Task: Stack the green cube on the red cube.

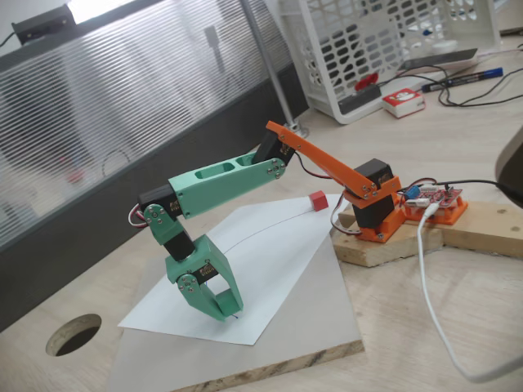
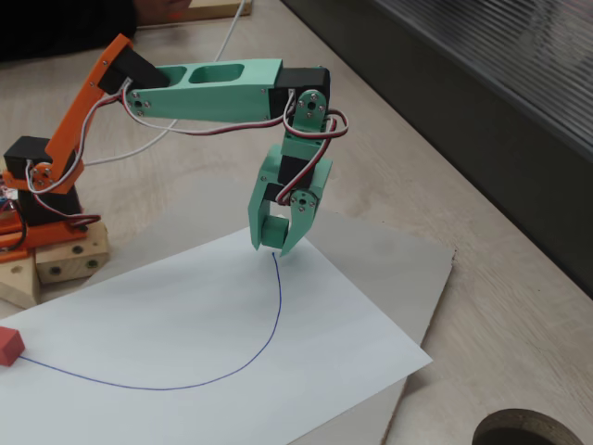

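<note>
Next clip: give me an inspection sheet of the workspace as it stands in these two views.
Surface: white paper with a curved pen line, lying on a board on a wooden table.
Job's things: green cube between the jaws, low over the paper; red cube at the paper's edge, by the line's far end, nothing on it.
Clutter: white basket, red-and-white box, pens, all beyond the arm's base.
Hand: hand points down, shut on the green cube.
Cables: white cable runs from the circuit board.
Surroundings: ribbed wall panel; round hole in the table.
</note>
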You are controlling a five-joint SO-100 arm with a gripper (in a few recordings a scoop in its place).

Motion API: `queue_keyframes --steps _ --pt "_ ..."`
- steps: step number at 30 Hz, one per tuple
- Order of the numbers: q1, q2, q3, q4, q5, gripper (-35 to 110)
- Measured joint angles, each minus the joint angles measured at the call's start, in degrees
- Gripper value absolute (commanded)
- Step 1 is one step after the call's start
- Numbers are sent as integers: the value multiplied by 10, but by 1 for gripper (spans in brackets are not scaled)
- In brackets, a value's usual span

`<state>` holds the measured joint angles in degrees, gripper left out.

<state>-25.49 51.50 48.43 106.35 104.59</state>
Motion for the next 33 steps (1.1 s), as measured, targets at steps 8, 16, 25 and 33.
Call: queue_keyframes --steps 8,16,25,33 --pt "0 0 1 0 -3 9" --pt "0 0 1 0 -3 9" --pt "13 0 1 -31 -3 9" --pt "70 0 3 -89 -3 9"
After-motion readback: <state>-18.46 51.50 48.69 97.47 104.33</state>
